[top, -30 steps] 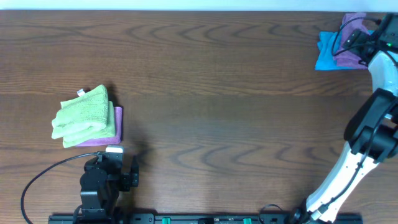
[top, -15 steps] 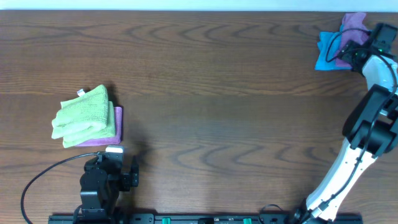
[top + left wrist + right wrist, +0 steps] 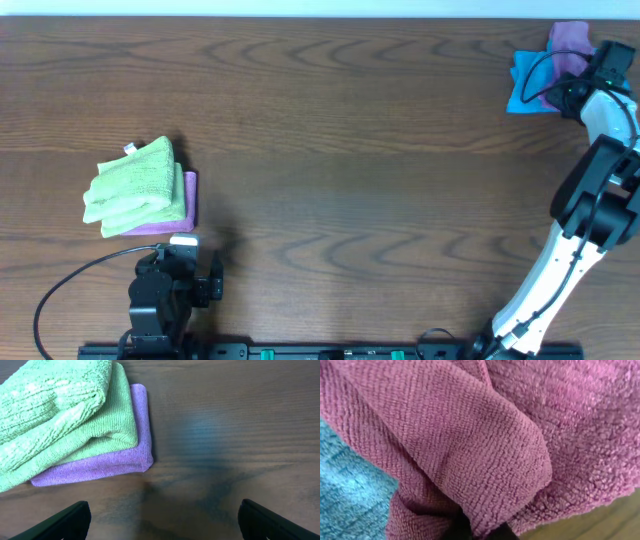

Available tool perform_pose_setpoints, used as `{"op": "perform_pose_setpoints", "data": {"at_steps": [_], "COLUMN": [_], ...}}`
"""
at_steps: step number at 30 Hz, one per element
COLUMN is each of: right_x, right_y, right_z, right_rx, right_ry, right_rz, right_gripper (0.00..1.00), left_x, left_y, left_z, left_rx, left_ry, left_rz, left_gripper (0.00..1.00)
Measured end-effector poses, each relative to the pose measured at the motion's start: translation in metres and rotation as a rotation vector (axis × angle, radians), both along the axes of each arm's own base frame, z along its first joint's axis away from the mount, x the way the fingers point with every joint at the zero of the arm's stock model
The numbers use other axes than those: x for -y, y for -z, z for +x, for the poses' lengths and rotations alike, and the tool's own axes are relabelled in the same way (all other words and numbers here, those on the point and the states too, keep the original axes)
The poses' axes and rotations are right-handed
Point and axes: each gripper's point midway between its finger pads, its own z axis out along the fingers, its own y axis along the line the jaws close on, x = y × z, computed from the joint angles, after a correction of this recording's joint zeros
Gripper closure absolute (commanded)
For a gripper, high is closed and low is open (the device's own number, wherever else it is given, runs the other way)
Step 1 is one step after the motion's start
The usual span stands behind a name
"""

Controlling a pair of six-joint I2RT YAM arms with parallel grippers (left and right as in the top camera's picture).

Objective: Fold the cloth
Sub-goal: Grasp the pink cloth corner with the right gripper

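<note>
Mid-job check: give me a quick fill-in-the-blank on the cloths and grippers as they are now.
1. The magenta cloth lies partly on the blue cloth at the table's far ____ corner.
2. The lime-green cloth sits ____ the lilac cloth.
3. The left gripper is ____, holding nothing.
4. The right gripper pinches the ____ cloth.
Missing: right; on; open; magenta.

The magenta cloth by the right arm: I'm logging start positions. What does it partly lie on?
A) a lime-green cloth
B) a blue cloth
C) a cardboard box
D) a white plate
B: overhead, the magenta cloth overlaps the blue cloth, and the right wrist view shows blue under its edge.
</note>
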Motion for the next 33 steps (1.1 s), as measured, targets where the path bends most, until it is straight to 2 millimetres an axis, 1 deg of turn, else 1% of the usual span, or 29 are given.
{"op": "perform_pose_setpoints", "data": {"at_steps": [7, 9, 12, 14, 16, 19, 21, 22, 24, 26, 28, 29, 33], "right_x": [-0.003, -0.005, -0.01, -0.018, -0.029, -0.053, -0.075, -0.085, -0.106, -0.124, -0.149, -0.165, -0.217], "right_y": [-0.005, -0.015, -0.045, -0.08, -0.105, -0.138, -0.155, -0.159, -0.161, -0.156, -0.15, -0.148, -0.144], "right_z": [-0.007, -0.011, -0.016, -0.018, -0.019, -0.021, -0.022, -0.024, -0.026, -0.029, -0.033, -0.034, -0.035], "right_rx": [-0.037, -0.044, -0.04, -0.016, -0.002, 0.014, 0.015, 0.009, -0.014, -0.048, -0.092, -0.111, -0.145], "right_ry": [-0.001, -0.001, -0.019, -0.048, -0.077, -0.129, -0.172, -0.191, -0.232, -0.268, -0.32, -0.354, -0.466], "right_rz": [0.017, 0.02, 0.008, -0.018, -0.036, -0.055, -0.058, -0.056, -0.046, -0.031, -0.013, -0.008, -0.004], "right_gripper": [0.99, 0.99, 0.99, 0.99, 0.99, 0.99, 0.99, 0.99, 0.99, 0.99, 0.99, 0.99, 0.99], "left_x": [0.0, 0.0, 0.0, 0.0, 0.0, 0.0, 0.0, 0.0, 0.0, 0.0, 0.0, 0.0, 0.0], "left_y": [0.0, 0.0, 0.0, 0.0, 0.0, 0.0, 0.0, 0.0, 0.0, 0.0, 0.0, 0.0, 0.0], "left_z": [0.0, 0.0, 0.0, 0.0, 0.0, 0.0, 0.0, 0.0, 0.0, 0.0, 0.0, 0.0, 0.0], "left_rx": [0.0, 0.0, 0.0, 0.0, 0.0, 0.0, 0.0, 0.0, 0.0, 0.0, 0.0, 0.0, 0.0], "left_ry": [0.0, 0.0, 0.0, 0.0, 0.0, 0.0, 0.0, 0.0, 0.0, 0.0, 0.0, 0.0, 0.0], "left_rz": [0.0, 0.0, 0.0, 0.0, 0.0, 0.0, 0.0, 0.0, 0.0, 0.0, 0.0, 0.0, 0.0], "left_gripper": [0.05, 0.05, 0.05, 0.05, 0.05, 0.05, 0.05, 0.05, 0.05, 0.05, 0.05, 0.05, 0.05]}}
